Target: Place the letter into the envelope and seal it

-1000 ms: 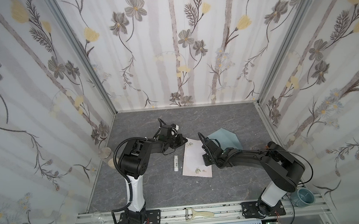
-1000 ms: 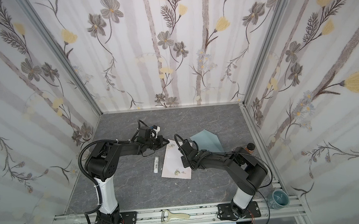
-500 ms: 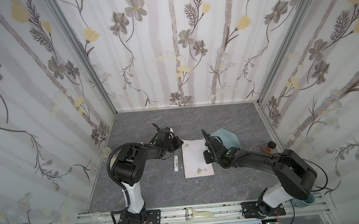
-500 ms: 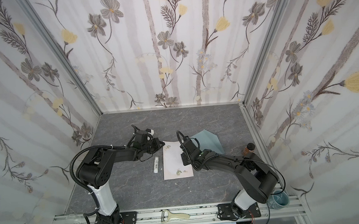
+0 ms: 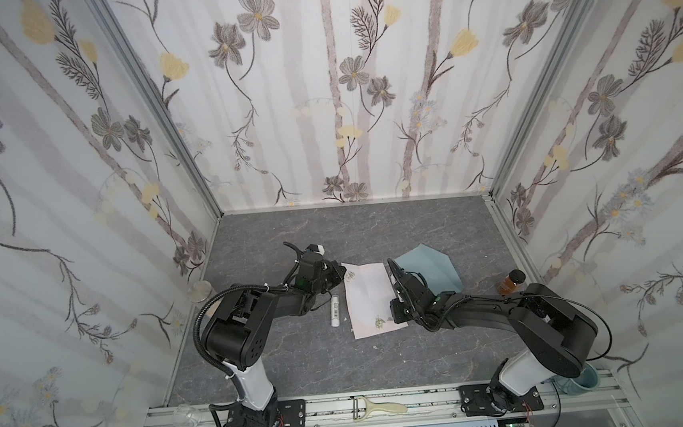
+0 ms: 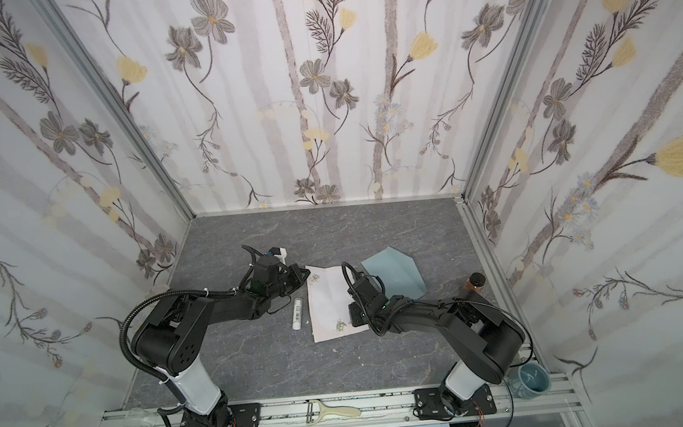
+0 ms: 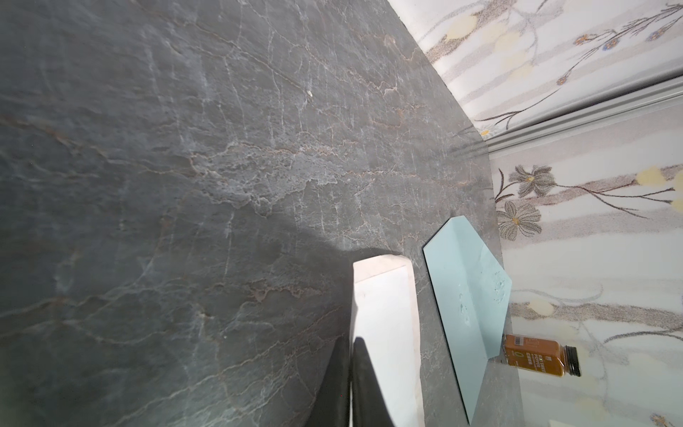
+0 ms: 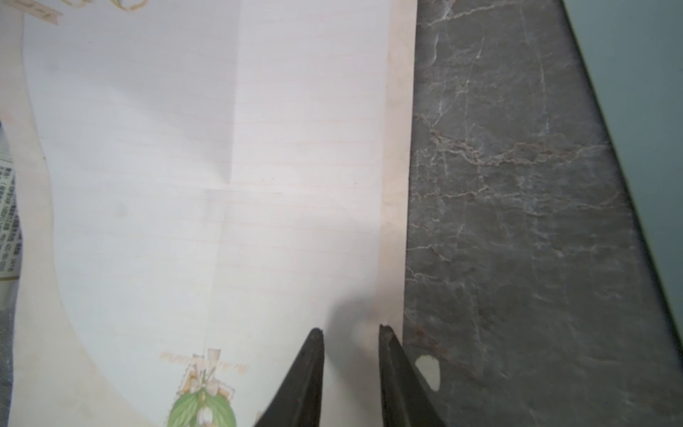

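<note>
Letter (image 5: 367,296) lies print side up on the grey desk (image 5: 301,363), between a white glue stick (image 5: 334,311) and the blue-grey envelope (image 5: 432,270). The envelope rests just beside it, a strip of desk between them, with its pointed flap spread out. My left pincer (image 7: 349,345) is clamped on the sheet's far corner, where the paper curls up. My right pincer (image 8: 351,329) stands narrowly parted over the opposite long edge, gripping nothing. An amber spice bottle (image 5: 511,282) sits near the envelope.
</note>
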Robot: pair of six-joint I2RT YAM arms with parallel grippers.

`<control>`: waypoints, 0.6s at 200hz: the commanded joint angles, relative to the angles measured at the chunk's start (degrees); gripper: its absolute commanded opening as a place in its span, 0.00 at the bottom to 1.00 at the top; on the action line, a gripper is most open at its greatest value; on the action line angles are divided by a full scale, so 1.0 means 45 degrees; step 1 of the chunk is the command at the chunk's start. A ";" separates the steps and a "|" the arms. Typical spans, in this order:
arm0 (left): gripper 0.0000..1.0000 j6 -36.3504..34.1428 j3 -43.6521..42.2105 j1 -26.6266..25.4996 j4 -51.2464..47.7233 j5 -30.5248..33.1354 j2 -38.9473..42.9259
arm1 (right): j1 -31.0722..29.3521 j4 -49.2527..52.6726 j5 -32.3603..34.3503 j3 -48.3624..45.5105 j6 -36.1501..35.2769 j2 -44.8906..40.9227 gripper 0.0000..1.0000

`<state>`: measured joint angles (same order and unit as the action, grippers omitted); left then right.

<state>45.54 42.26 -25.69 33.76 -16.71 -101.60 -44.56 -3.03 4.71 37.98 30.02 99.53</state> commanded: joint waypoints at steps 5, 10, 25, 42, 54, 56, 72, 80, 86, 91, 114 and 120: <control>0.00 -0.0955 -0.0263 -0.0159 0.0964 -0.0145 0.0294 | -0.0001 -0.0313 0.0098 -0.0167 0.0359 0.0159 0.29; 0.00 -0.1065 -0.0325 -0.0185 0.1026 -0.0137 0.0361 | -0.0001 -0.0340 0.0138 -0.0170 0.0390 0.0152 0.29; 0.00 -0.1464 -0.0443 -0.0282 0.1254 -0.0344 0.0554 | -0.0001 -0.0419 0.0219 -0.0186 0.0427 0.0196 0.30; 0.00 -0.1781 -0.0537 -0.0362 0.1432 -0.0599 0.0747 | 0.0013 -0.0524 0.0278 -0.0144 0.0468 0.0243 0.30; 0.00 -0.1996 -0.0648 -0.0418 0.1518 -0.0676 0.0906 | 0.0018 -0.0587 0.0334 -0.0120 0.0485 0.0268 0.30; 0.00 -0.2049 -0.0667 -0.0417 0.1545 -0.0690 0.0925 | 0.0018 -0.0594 0.0353 -0.0129 0.0509 0.0267 0.30; 0.00 -0.2354 -0.0831 -0.0454 0.1597 -0.0816 0.1162 | 0.0072 -0.0655 0.0384 -0.0095 0.0537 0.0266 0.30; 0.00 -0.2522 -0.0945 -0.0462 0.1624 -0.0896 0.1294 | 0.0111 -0.0680 0.0417 -0.0075 0.0559 0.0248 0.30; 0.00 -0.2648 -0.1034 -0.0465 0.1636 -0.0916 0.1384 | 0.0133 -0.0703 0.0418 -0.0062 0.0608 0.0243 0.30; 0.00 -0.2748 -0.1111 -0.0472 0.1639 -0.0933 0.1471 | 0.0153 -0.0730 0.0418 -0.0055 0.0611 0.0210 0.30; 0.00 -0.3341 -0.1483 -0.0516 0.1668 -0.1042 0.1893 | 0.0231 -0.0896 0.0418 -0.0041 0.0684 0.0168 0.31; 0.00 -0.3495 -0.1570 -0.0521 0.1660 -0.1023 0.1994 | 0.0233 -0.0941 0.0385 -0.0050 0.0684 0.0179 0.31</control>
<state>34.09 36.40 -27.83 38.87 -20.32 -94.30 -43.70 -6.37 5.58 37.47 32.05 100.20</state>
